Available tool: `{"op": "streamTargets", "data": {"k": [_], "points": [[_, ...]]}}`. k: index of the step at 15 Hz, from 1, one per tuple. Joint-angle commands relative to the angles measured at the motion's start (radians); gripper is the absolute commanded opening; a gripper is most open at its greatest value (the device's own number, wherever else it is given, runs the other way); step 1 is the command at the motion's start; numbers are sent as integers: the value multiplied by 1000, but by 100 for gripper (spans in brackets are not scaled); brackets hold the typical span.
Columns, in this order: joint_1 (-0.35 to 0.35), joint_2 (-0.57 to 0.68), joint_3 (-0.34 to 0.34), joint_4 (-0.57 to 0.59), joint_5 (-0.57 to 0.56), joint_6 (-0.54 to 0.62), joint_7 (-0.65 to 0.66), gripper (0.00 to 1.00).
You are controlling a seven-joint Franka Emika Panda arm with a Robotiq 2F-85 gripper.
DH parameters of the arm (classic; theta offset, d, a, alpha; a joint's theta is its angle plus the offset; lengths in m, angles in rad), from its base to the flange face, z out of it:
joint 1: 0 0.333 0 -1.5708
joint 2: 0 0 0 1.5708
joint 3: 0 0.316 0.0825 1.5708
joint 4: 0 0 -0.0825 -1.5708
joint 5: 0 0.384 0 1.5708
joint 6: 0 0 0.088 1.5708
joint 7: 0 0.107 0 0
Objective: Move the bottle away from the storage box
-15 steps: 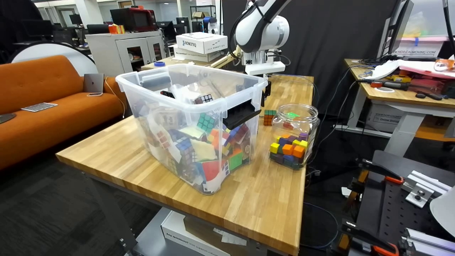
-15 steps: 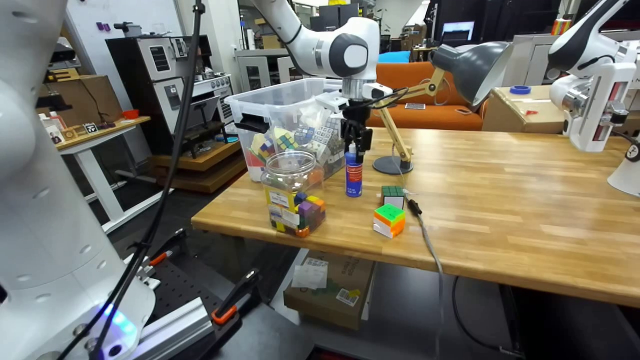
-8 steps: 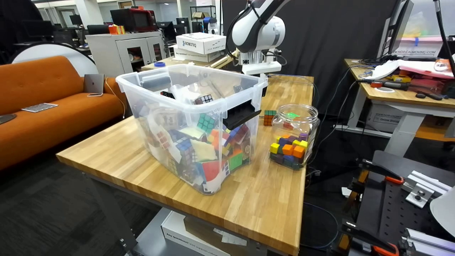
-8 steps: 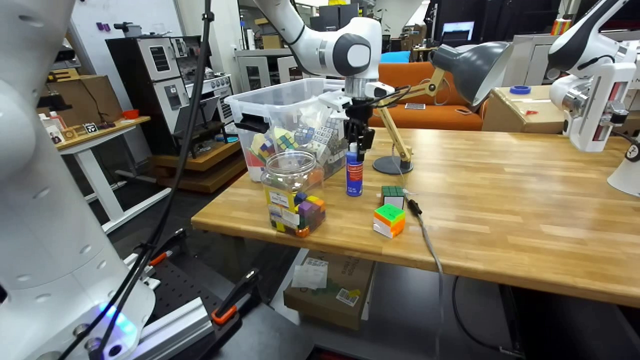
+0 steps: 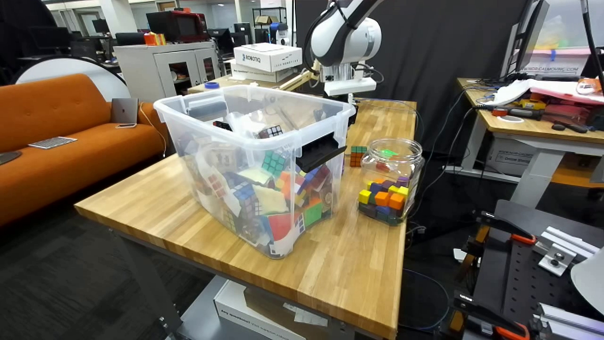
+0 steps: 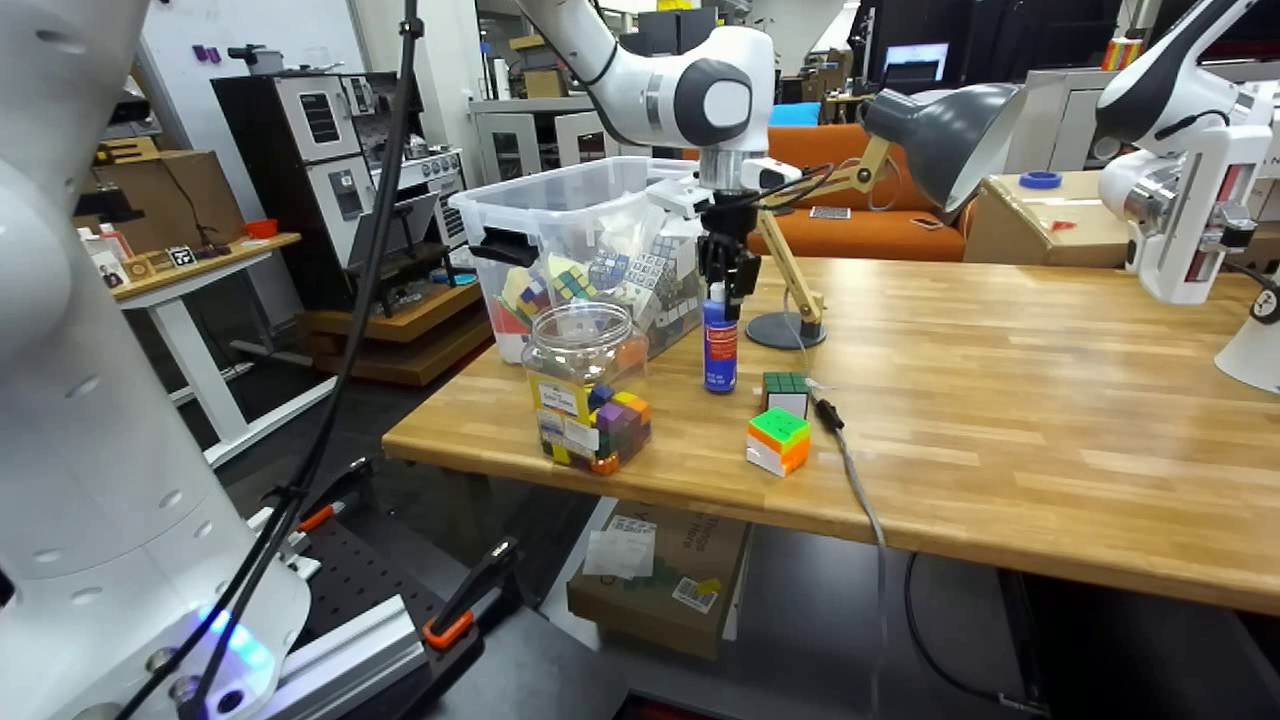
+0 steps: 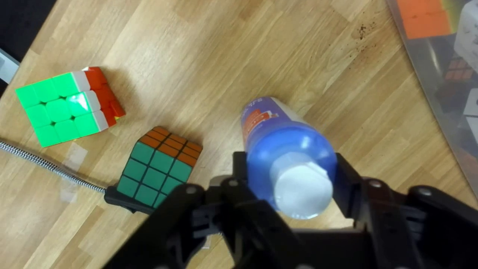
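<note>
Tool [image 7: 291, 172] has bottle [image 6: 720, 352] pinched, so IMO carry it upright n right, away frm box [image 6: 580, 225], w/o clipping closest cube [image 6: 786, 392].

In an exterior view, a clear plastic tub [image 6: 566, 400] is sitting before the large translucent plastic storage box [image 6: 570, 222] on the wooden bench [image 6: 1000, 420]. Right of both, a slim blue white-capped bottle [image 6: 720, 345] is standing upright in the black tool [image 7: 290, 168]; farther right, a green-and-orange cube [image 6: 778, 442] is lying before a green-and-white cube [image 6: 786, 391].
</note>
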Motion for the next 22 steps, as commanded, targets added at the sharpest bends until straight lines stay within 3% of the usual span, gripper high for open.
{"op": "streamTargets", "data": {"k": [1, 9, 20, 21, 22], "points": [[-8, -81, -14, -45, 30, 12, -7, 30], [-48, -193, -109, -30, 31, 23, 108, 30], [-133, -183, -224, 17, 75, 37, 418, 30], [-137, -184, -216, 6, 50, 29, 377, 55], [-139, -183, -218, 6, 50, 29, 396, 55]]}}
